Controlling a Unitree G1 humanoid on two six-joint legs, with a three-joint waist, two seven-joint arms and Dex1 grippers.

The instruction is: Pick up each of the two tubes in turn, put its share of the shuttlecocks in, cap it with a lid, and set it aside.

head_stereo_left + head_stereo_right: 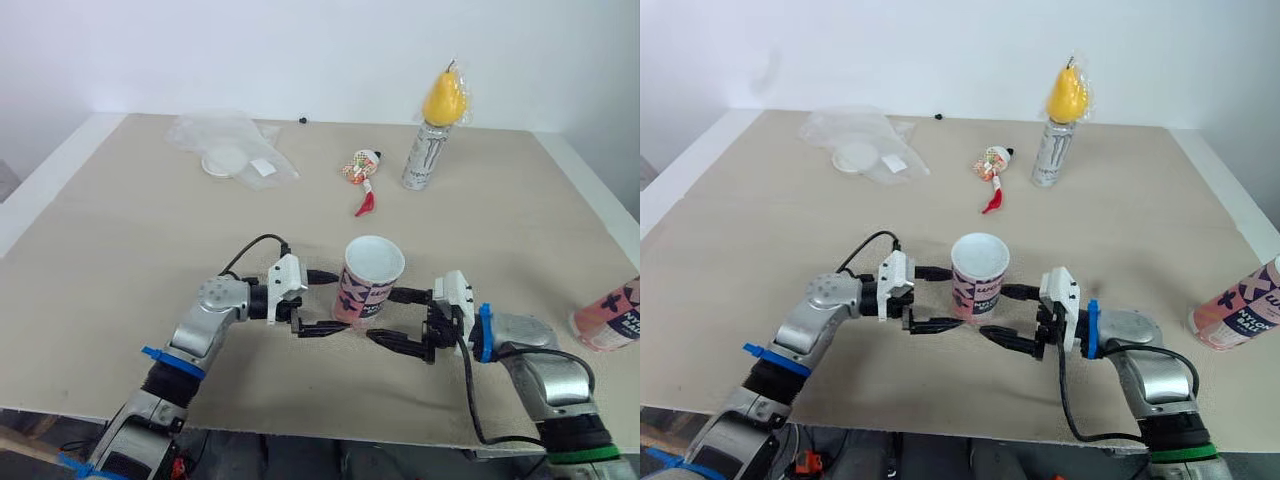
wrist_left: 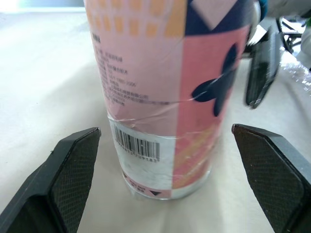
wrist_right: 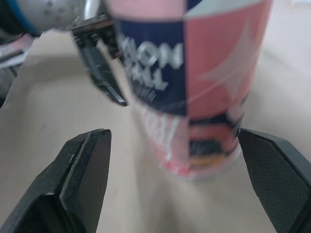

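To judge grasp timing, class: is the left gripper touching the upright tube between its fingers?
Apart. In the left wrist view, bare table shows between the tube and both fingers of the open left gripper.

A pear [image 1: 446,97], perhaps plastic, tops a can [image 1: 424,155].

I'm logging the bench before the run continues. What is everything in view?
open tube: 1, pink and navy, upright at table centre
second tube: 1, pink, table's right edge
can: 1, silver, far side
wrapped item: 1, yellow, on the can
plastic bag: 1, clear, far left
white disc: 1, in the bag
small ornament: 1, patterned with a red tassel, left of the can
table: 1, beige
left end effector: black, open, flanking the open tube
right end effector: black, open, flanking it too
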